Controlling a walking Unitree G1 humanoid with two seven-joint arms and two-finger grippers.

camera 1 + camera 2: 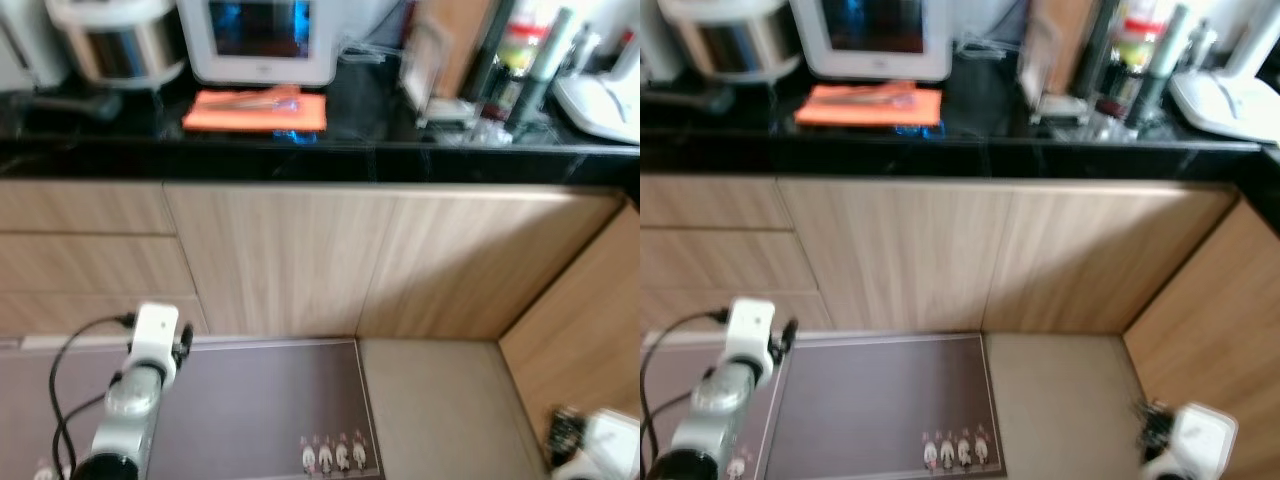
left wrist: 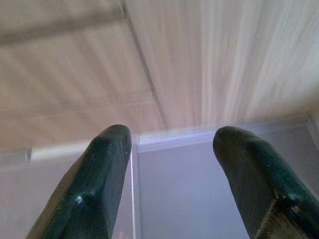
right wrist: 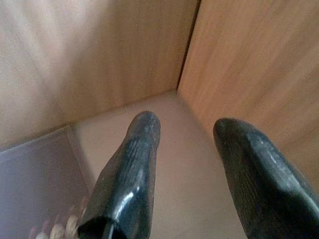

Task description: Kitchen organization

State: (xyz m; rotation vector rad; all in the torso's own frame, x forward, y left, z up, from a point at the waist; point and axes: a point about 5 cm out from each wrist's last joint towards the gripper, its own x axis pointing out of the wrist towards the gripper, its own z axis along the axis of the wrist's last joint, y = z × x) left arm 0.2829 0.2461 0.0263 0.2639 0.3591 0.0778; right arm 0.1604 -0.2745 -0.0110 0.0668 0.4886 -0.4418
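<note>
Nothing is organised yet, by your pictures: both the left gripper (image 2: 169,149) and right gripper (image 3: 187,129) hang spread and empty, well below the black countertop (image 1: 330,160), where the orange cloth (image 1: 256,111) and bottles (image 1: 520,60) remain unsorted.

tray (image 1: 256,111) on counter (image 1: 380,160), before microwave (image 1: 262,40)

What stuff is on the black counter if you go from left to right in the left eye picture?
Silver cooker pot → white screen box with the orange mat in front of it → clear stand → bunch of bottles → white appliance.
</note>
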